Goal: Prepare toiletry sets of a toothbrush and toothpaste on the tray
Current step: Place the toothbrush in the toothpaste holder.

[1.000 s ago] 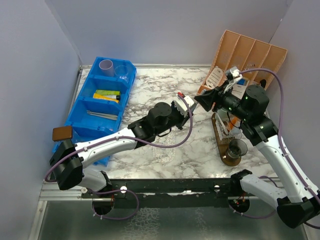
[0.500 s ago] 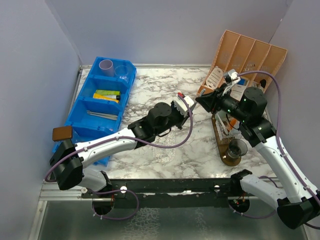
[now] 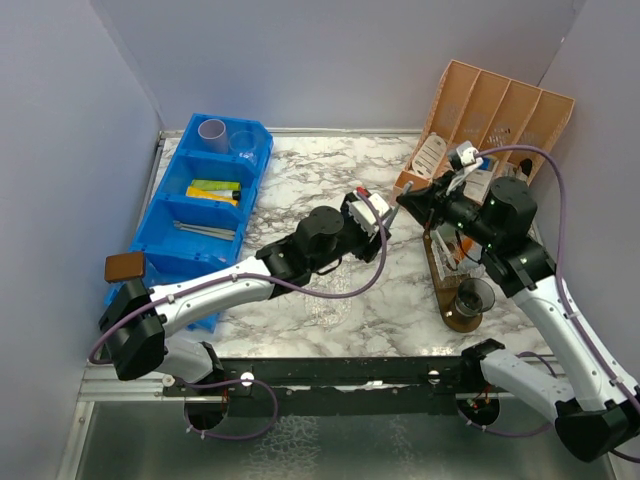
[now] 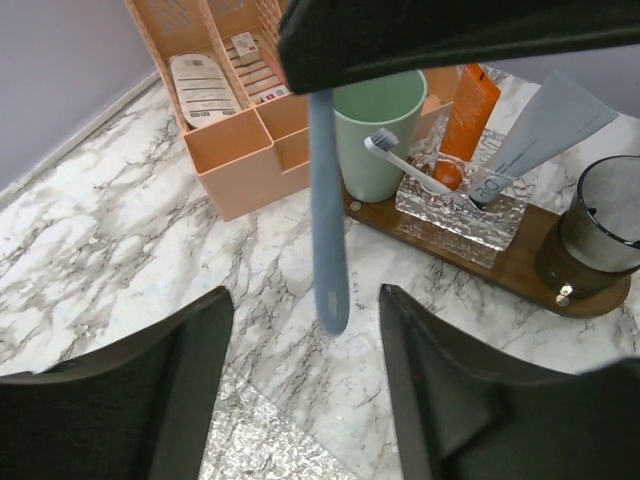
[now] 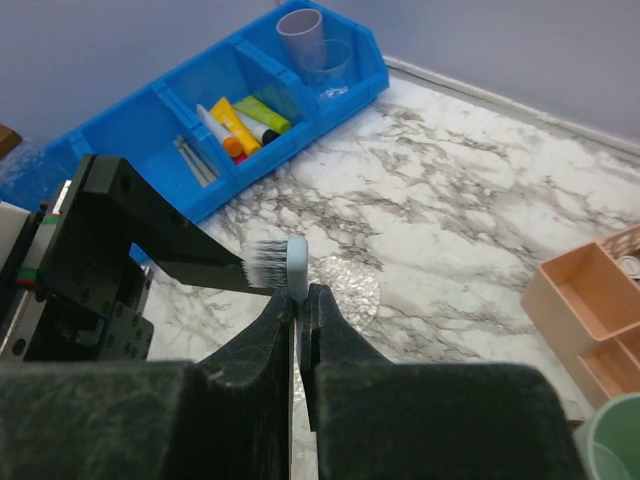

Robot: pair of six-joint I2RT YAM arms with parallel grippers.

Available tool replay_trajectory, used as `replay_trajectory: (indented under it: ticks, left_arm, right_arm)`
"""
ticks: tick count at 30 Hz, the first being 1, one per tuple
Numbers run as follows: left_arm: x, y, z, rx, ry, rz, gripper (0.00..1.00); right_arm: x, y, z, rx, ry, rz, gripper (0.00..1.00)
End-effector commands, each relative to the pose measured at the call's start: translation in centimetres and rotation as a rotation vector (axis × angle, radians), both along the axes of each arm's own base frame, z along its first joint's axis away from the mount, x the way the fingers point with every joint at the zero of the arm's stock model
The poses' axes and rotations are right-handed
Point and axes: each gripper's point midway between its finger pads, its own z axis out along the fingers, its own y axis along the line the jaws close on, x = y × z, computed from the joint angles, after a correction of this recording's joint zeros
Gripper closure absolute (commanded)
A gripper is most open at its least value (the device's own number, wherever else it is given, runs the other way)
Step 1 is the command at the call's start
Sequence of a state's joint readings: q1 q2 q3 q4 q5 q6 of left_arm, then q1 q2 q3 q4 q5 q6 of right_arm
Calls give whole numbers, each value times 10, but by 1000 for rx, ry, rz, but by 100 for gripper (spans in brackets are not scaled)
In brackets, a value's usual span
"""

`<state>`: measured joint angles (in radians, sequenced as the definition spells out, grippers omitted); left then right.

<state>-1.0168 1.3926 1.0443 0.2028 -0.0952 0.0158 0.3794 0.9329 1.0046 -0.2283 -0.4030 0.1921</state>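
Note:
A grey-blue toothbrush [image 4: 327, 200] hangs handle down above the marble, its bristled head [image 5: 288, 266] sticking out past the tips of my right gripper [image 5: 300, 295], which is shut on it. My left gripper [image 4: 305, 293] stands open, a finger on each side of the handle's lower end without touching it. Both grippers meet over the table's middle, left [image 3: 383, 207] and right [image 3: 404, 197]. The wooden tray [image 4: 520, 272] carries a mint green cup [image 4: 378, 125], a smoky dark cup [image 4: 600, 215], and a clear holder [image 4: 470, 213] with a white toothbrush [image 4: 405, 165], an orange tube [image 4: 470, 105] and a grey tube [image 4: 548, 125].
A blue bin [image 3: 160, 225] at the left holds a lilac cup [image 3: 212, 132], a clear cup [image 3: 243, 142], coloured tubes [image 3: 215, 190] and thin toothbrushes [image 3: 205, 230]. A peach organiser [image 3: 495, 105] stands at the back right, just behind the tray [image 3: 448, 300].
My left gripper has opened and let go of the toothbrush. My right gripper has closed on its neck and shifted slightly toward the front.

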Motion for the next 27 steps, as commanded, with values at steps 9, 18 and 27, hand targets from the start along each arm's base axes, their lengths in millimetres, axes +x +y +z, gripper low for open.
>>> replay_trajectory:
  ticks: [9, 18, 27]
  left_arm:
    - [5, 29, 36, -85, -59, 90, 19]
    - [14, 47, 47, -112, -76, 158, 16]
    - [16, 51, 46, -109, -87, 178, 16]
  right_arm:
    - [-42, -79, 2, -381, -397, -188, 99]
    - [-72, -98, -21, -522, -461, -166, 99]
    - [-62, -106, -55, -580, -408, -202, 99]
